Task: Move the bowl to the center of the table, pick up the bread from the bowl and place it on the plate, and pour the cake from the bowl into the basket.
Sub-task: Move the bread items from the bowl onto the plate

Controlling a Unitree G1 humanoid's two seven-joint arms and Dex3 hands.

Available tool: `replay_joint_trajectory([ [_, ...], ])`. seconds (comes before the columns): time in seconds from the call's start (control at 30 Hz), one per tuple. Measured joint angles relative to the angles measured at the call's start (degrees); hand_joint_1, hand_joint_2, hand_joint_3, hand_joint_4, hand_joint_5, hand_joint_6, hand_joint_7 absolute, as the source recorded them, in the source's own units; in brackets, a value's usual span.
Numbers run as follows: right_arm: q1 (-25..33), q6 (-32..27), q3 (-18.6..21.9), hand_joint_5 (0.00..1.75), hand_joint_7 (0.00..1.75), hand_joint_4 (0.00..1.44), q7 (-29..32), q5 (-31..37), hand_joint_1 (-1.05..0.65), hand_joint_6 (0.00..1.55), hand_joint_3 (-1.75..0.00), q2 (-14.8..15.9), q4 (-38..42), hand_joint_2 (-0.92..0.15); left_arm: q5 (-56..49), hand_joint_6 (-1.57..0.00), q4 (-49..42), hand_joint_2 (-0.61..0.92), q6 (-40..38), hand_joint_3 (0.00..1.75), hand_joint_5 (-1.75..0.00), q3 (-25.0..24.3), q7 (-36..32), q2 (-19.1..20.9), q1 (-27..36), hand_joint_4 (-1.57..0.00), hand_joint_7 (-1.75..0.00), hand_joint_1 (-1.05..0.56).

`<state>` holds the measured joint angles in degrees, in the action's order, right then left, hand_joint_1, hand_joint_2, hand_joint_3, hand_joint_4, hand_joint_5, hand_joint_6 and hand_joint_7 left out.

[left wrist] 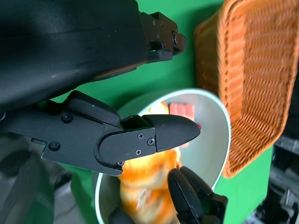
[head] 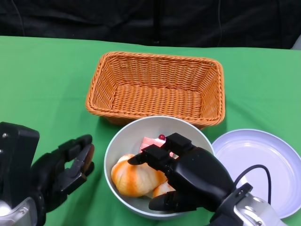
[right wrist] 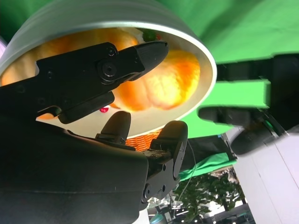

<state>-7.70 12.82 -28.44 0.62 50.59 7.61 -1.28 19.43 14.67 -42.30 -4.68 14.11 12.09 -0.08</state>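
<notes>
Bowl (head: 123, 141) mid-counter, ahead of bread pick | right robot hand (head: 188, 176) spread over bread (head: 134, 174), nothing gripped | left robot hand (head: 61, 172) open, empty, beside bowl

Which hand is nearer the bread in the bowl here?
Right. The right hand reaches into the bowl, fingers over the bread. The left hand hangs outside the bowl's rim, holding nothing.

I am seeing the right hand (head: 188, 176) reaching forward with its fingers (head: 157, 157) spread apart and gripping nothing. The left hand (head: 61, 172) is hovering at the lower left, fingers loosely curled apart, holding nothing.
</notes>
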Motion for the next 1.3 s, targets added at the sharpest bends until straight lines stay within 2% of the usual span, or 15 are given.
replay_joint_trajectory([
  [0.17, -2.85, -0.54, -2.2, 1.02, 0.61, 0.1, 4.59, 2.9, -0.59, 0.21, -0.01, -0.76, 5.41, -0.92, -3.39, -0.14, 0.02, 0.92, 3.65, 0.6, -0.42, 0.65, -0.67, 0.03, 1.09, -0.01, -0.02, -0.78],
  [0.4, -7.62, -2.18, -5.81, 0.96, 0.52, 0.16, 11.78, 7.64, -0.58, 0.27, -0.04, -1.49, 13.35, -0.92, -4.75, -0.15, 0.0, 0.92, 5.92, 0.61, -0.4, 0.76, -0.91, -0.51, 1.42, 0.0, -0.02, -0.79],
  [0.53, -9.33, -2.31, -7.52, 0.89, 0.42, 0.33, 15.66, 8.49, -0.45, 0.44, -0.05, -1.91, 17.63, -0.92, -5.76, -0.15, 0.0, 0.92, 6.61, 0.61, -0.37, 1.06, -1.03, -0.79, 1.84, 0.0, -0.02, -0.79],
  [0.6, -10.04, -1.71, -7.88, 0.89, 0.39, 0.54, 17.52, 8.32, -0.33, 0.67, -0.03, -2.03, 19.27, -0.91, -5.83, -0.15, 0.01, 0.92, 6.66, 0.61, -0.36, 1.24, -1.26, -1.15, 1.87, 0.0, -0.01, -0.79],
  [0.63, -10.42, -0.55, -7.91, 1.05, 0.46, 0.7, 19.52, 7.99, -0.29, 0.85, -0.03, -2.07, 20.31, -0.91, -5.82, -0.14, 0.02, 0.92, 6.67, 0.61, -0.36, 1.27, -1.4, -1.4, 1.87, 0.0, -0.01, -0.78],
  [0.67, -10.7, 1.01, -7.92, 1.25, 0.55, 0.78, 21.84, 7.45, -0.26, 0.93, -0.03, -2.07, 21.43, -0.91, -5.82, -0.14, 0.05, 0.92, 6.66, 0.61, -0.36, 1.29, -1.57, -1.65, 1.88, 0.0, -0.01, -0.78],
  [0.7, -10.96, 2.94, -7.93, 1.54, 1.15, 0.89, 24.78, 7.01, -0.23, 0.85, -0.16, -2.06, 22.8, -0.87, -5.81, -0.14, 0.1, 0.92, 6.59, 0.61, -0.35, 1.29, -1.69, -1.82, 1.88, 0.0, -0.01, -0.79],
  [0.73, -11.2, 5.02, -7.94, 1.64, 1.44, 0.97, 27.8, 6.79, -0.21, 0.8, -0.49, -2.03, 24.19, -0.71, -5.81, -0.14, 0.19, 0.92, 6.5, 0.6, -0.35, 1.29, -1.87, -1.91, 1.89, 0.0, -0.01, -0.79],
  [0.8, -11.56, 8.38, -7.95, 1.72, 1.68, 1.03, 33.21, 6.08, -0.18, 0.79, -1.08, -2.05, 26.06, -0.43, -5.8, -0.14, 0.26, 0.92, 6.37, 0.6, -0.36, 1.28, -1.9, -1.98, 1.89, 0.0, -0.01, -0.79],
  [0.87, -12.07, 10.49, -7.93, 1.74, 1.73, 1.03, 37.1, 5.59, -0.17, 0.78, -1.28, -2.26, 27.01, -0.34, -5.8, -0.15, 0.26, 0.92, 6.37, 0.6, -0.36, 1.28, -1.9, -1.99, 1.89, 0.0, -0.01, -0.79],
  [1.0, -12.2, 12.37, -7.93, 1.75, 1.75, 1.02, 40.86, 5.32, -0.18, 0.78, -1.42, -2.52, 26.77, -0.28, -5.78, -0.14, 0.26, 0.92, 6.37, 0.6, -0.37, 1.26, -1.89, -1.98, 1.88, 0.0, -0.01, -0.78],
  [1.17, -11.89, 12.77, -7.66, 1.75, 1.75, 1.02, 42.26, 5.18, -0.19, 0.79, -1.47, -2.45, 23.99, -0.28, -5.56, -0.14, 0.25, 0.92, 5.89, 0.6, -0.37, 0.76, -1.87, -1.98, 1.86, 0.0, -0.01, -0.78],
  [1.23, -11.05, 12.5, -7.25, 1.75, 1.75, 1.01, 42.04, 4.95, -0.18, 0.78, -1.45, -2.18, 21.55, -0.26, -5.37, -0.15, 0.24, 0.92, 5.88, 0.6, -0.38, 0.63, -1.85, -1.98, 1.85, 0.0, -0.01, -0.77],
  [1.3, -10.11, 12.15, -6.64, 1.75, 1.75, 1.0, 41.66, 4.79, -0.16, 0.77, -1.34, -2.02, 19.08, -0.24, -5.17, -0.15, 0.24, 0.92, 5.86, 0.6, -0.39, 0.52, -1.84, -1.98, 1.85, 0.0, -0.01, -0.78],
])
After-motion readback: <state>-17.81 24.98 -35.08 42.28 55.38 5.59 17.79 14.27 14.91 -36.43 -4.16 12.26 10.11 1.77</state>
